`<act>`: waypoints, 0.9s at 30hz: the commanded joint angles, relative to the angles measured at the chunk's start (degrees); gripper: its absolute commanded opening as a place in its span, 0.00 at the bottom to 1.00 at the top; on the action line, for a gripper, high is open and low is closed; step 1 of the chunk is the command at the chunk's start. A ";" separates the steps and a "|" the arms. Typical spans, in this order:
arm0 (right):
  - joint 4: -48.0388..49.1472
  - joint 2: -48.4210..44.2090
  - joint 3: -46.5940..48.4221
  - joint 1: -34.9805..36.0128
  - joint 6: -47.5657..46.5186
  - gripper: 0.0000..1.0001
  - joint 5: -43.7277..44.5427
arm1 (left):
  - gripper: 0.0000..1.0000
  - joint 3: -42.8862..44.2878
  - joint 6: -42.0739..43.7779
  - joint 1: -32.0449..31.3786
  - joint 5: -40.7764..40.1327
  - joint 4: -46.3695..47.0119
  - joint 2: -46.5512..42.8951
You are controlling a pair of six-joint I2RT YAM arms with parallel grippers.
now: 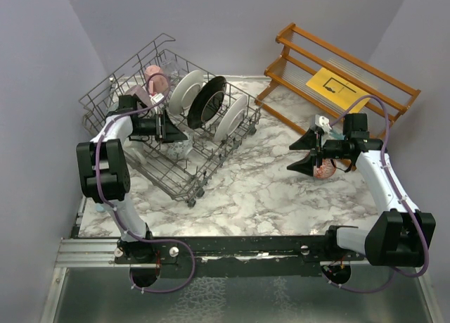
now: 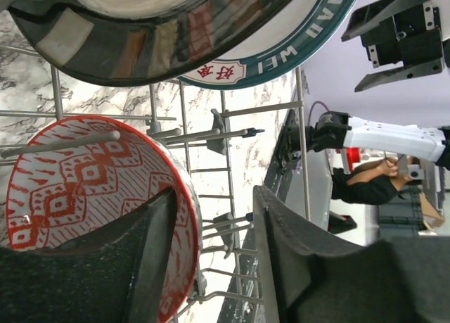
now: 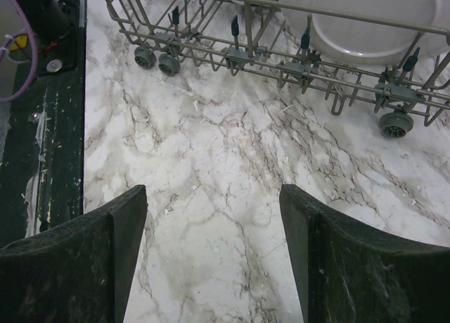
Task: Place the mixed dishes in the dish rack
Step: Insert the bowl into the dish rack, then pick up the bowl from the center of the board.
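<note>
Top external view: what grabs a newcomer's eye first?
The large grey wire dish rack at the far left, with a black-rimmed plate standing on edge between two white plates. The left gripper reaches into it, jaws apart beside a red patterned bowl. At the far right, an orange-brown wooden slatted shelf holds a yellow paper sheet.

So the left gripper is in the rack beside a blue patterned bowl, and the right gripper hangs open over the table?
The bowl beside the left gripper is red patterned, not blue, as the left wrist view shows. The rest stands.
</note>
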 commanded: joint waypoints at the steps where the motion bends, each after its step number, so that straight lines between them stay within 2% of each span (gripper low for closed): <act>1: -0.07 -0.05 0.70 -0.23 -0.80 0.76 -1.34 | 0.52 2.66 -3.93 -0.31 -7.01 1.62 -7.43; 3: -0.06 -0.08 0.69 -0.23 -0.96 0.76 -1.19 | 0.62 2.66 -6.74 -0.32 -12.12 3.27 -11.16; 4: -0.17 -0.08 0.67 -0.23 -1.04 0.76 -1.27 | 0.64 2.18 -8.30 -0.27 -14.52 4.46 -12.86; 9: -1.11 0.00 0.55 -0.23 -2.41 0.76 -2.01 | 0.65 -1.70 -14.17 -0.28 -25.67 9.99 -22.57; 12: -2.55 0.13 0.60 -0.23 -4.74 0.76 -3.07 | 0.65 -6.15 -17.71 -0.28 -29.82 16.60 -30.74; 15: -4.51 0.34 0.45 -0.23 -8.20 0.76 -4.91 | 0.66 -13.41 -24.06 -0.29 -31.43 28.27 -40.65; 17: -5.60 0.47 -0.01 -0.23 -10.76 0.76 -6.35 | 0.75 -19.45 -29.91 -0.31 -32.14 37.84 -47.04; 20: -6.41 0.92 -1.20 -0.23 -14.14 0.77 -7.14 | 0.97 -29.24 -44.10 -0.28 -35.37 54.39 -55.44; 22: -5.01 0.88 -1.67 -0.23 -13.67 0.79 -6.21 | 0.99 -35.97 -56.11 -0.54 -35.75 66.37 -58.98; 23: -4.30 0.74 -1.82 -0.23 -13.21 0.87 -5.49 | 0.99 -38.51 -60.67 -0.96 -35.10 71.24 -59.90; 25: -2.28 0.27 -1.64 -0.23 -11.04 0.99 -3.82 | 0.99 -40.71 -63.79 -2.83 -34.76 72.76 -61.45; 27: -1.75 -0.33 -1.18 -0.23 -10.16 0.99 -2.45 | 0.99 -39.96 -59.63 -5.70 -36.42 66.26 -63.90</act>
